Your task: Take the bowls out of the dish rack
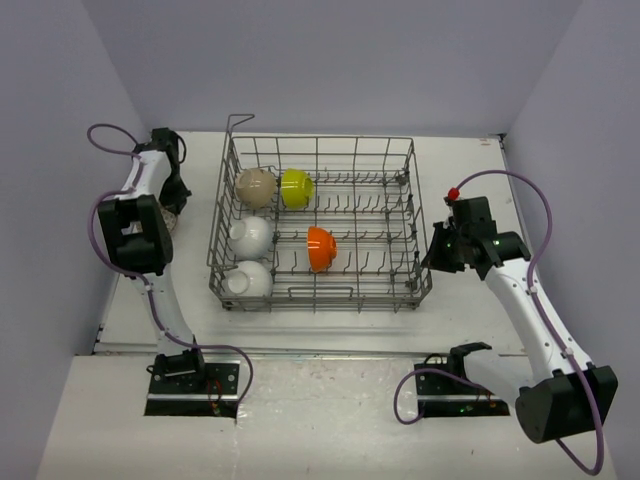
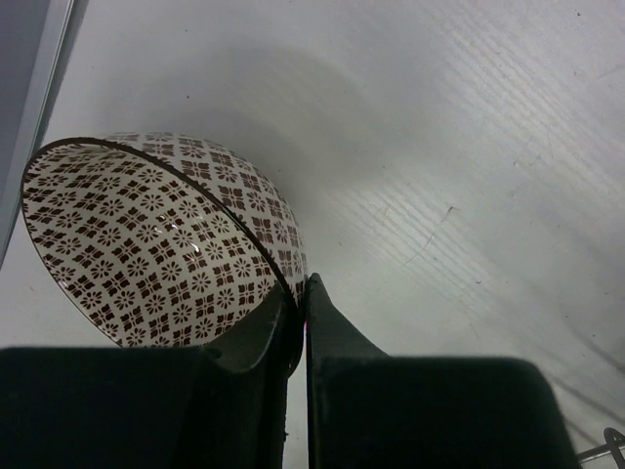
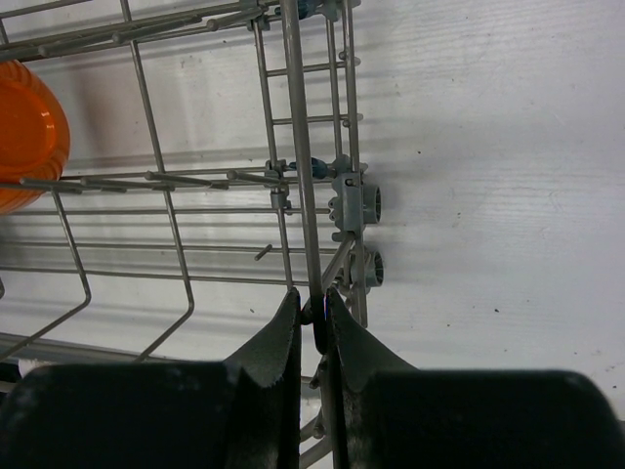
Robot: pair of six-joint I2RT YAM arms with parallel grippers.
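Observation:
The grey wire dish rack (image 1: 318, 139) stands mid-table. In it are a beige bowl (image 1: 256, 187), a yellow-green bowl (image 1: 296, 187), two white bowls (image 1: 250, 236) (image 1: 248, 279) and an orange bowl (image 1: 320, 248). To the left of the rack, my left gripper (image 1: 172, 203) (image 2: 301, 293) is shut on the rim of a white bowl with a brown flower pattern (image 2: 146, 244), held tilted just over the table. My right gripper (image 1: 432, 258) (image 3: 314, 311) is shut on the top rim wire of the dish rack (image 3: 298, 147) at its right side. The orange bowl (image 3: 24, 132) shows at the left edge of the right wrist view.
Grey walls close in the table on the left, back and right. The white tabletop (image 1: 470, 180) shows on both sides of the rack. Purple cables loop from both arms. Small rack wheels (image 3: 366, 205) sit near my right fingers.

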